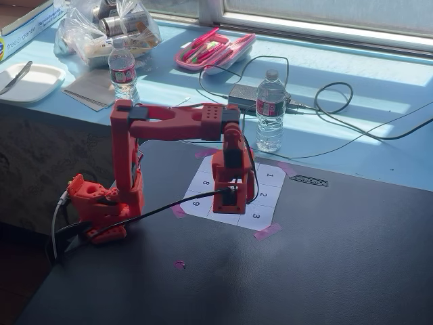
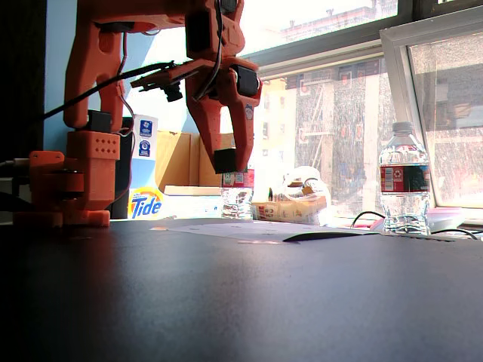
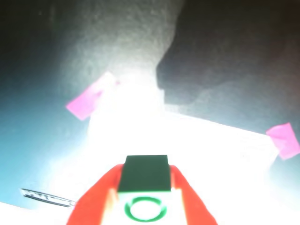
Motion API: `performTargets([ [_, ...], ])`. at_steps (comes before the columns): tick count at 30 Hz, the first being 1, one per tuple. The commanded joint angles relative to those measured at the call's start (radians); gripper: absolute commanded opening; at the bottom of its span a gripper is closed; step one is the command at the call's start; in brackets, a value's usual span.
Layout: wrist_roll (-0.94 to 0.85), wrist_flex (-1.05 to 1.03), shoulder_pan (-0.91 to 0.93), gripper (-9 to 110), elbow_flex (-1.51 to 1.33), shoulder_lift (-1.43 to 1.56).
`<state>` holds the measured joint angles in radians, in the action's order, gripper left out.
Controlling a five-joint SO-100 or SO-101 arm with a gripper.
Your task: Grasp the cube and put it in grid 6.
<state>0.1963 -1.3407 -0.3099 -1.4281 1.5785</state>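
Cube (image 3: 144, 180) clamped between the jaws

Water bottles (image 1: 270, 112), pencil case (image 1: 214, 49)

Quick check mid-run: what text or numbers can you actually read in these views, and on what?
"1", "2", "3", "8", "9": squares of the numbered sheet; the arm hides the other squares.
"Tide": box behind the arm's base.
Bottle label: too small to read.
Green ring on the cube in the gripper: no text.
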Motion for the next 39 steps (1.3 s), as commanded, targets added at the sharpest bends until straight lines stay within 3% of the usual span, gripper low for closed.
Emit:
performTargets([
  [1,0.020,-0.005,-0.064,0,0.049,-0.008],
  [15,0.071,0.112,-0.173,0,-0.110,-0.078],
  [29,0.040,0.204,-0.123,0,-0.261,-0.049],
  [39,-0.037,0.126,-0.137,35,-0.241,0.005],
])
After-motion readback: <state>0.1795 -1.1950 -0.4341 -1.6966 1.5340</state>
